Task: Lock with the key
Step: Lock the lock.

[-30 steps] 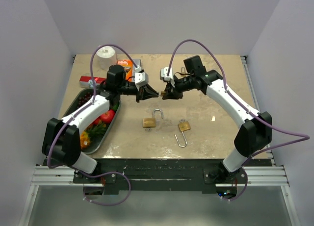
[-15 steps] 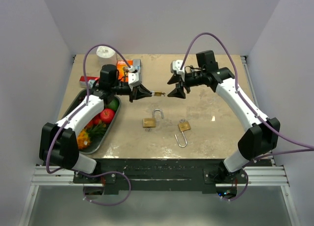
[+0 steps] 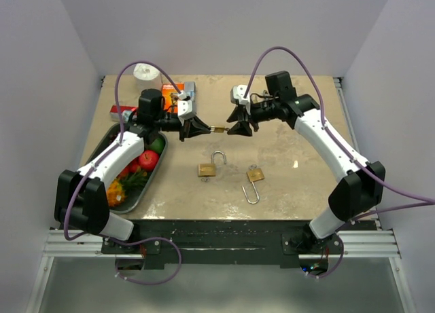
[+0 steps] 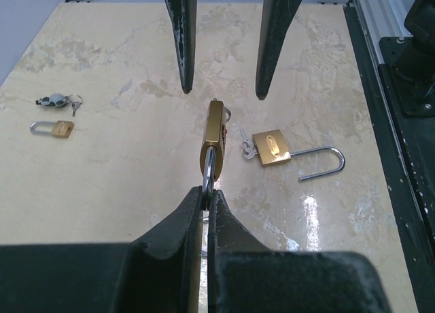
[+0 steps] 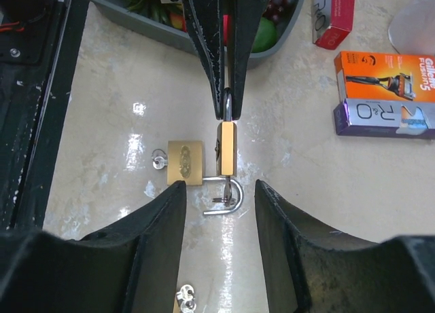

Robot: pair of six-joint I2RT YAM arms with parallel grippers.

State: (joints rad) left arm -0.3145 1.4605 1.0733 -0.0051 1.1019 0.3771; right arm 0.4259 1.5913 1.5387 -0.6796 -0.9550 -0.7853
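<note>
Counting four small brass padlocks: one hung mid-frame, pinched by the left gripper; right gripper gaped around its key; others lay on the beige marbled tabletop.

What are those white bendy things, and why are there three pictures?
Those are two robot arms bolted to a beige marble-look table. Each ends in a gripper, a two-finger pincher. One picture looks down from above. The other two come from little cameras on the wrists, so you see each arm's own black fingers close up.

The left gripper is pinched shut on the steel loop of a small brass padlock, holding it in the air. The right gripper is open, its fingers either side of the key in that padlock.

On the table lie an open brass padlock, another open brass padlock, a grey tray of fruit, an orange razor box and a white paper roll.
</note>
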